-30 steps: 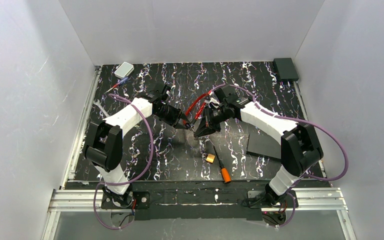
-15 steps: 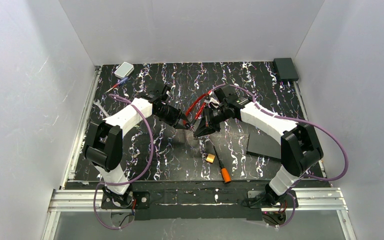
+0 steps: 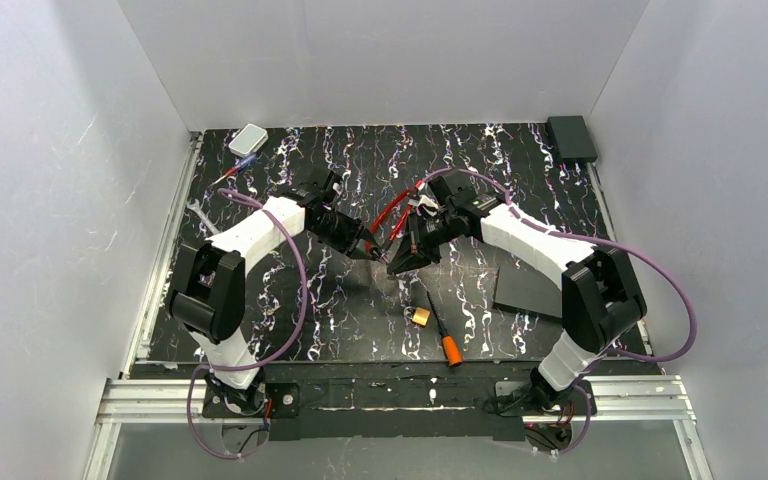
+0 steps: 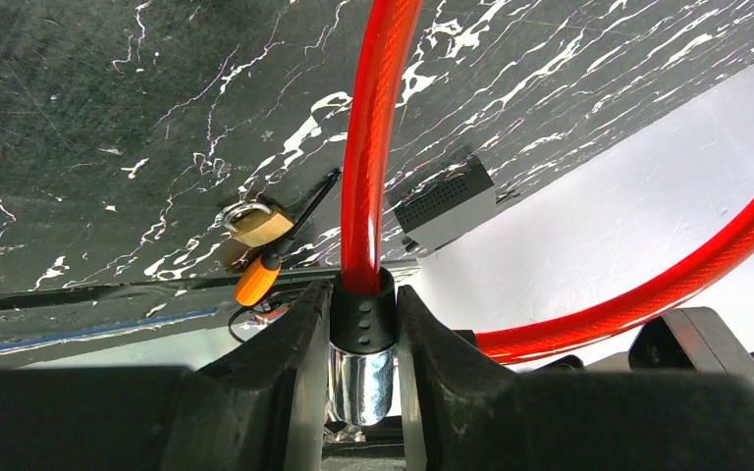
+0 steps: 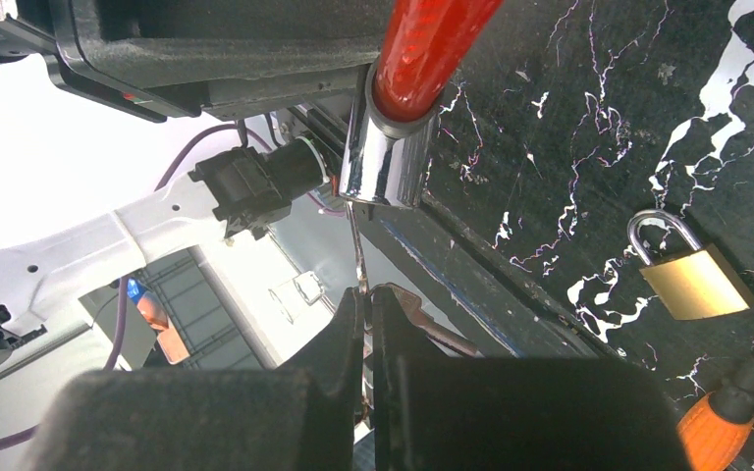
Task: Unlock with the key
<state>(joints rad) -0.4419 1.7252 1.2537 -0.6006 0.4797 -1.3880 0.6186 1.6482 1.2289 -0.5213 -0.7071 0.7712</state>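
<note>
The left gripper (image 4: 363, 319) pinches the lock barrel (image 4: 361, 381) by its black collar, with the red cable (image 4: 368, 147) rising out of the barrel. The right gripper (image 5: 366, 299) is pressed tight on the key (image 5: 356, 245). Its thin silvery blade points at the barrel's chrome end and the tip reaches it; can't tell if it is inserted. The brass padlock (image 5: 692, 280) and the orange-handled screwdriver (image 5: 715, 432) lie on the table apart from the barrel.

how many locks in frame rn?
2. A red cable lock raised between the arms, its barrel clamped in the left gripper; a small brass padlock lying on the mat near the front edge, beside the orange-handled screwdriver. No others show.
</note>
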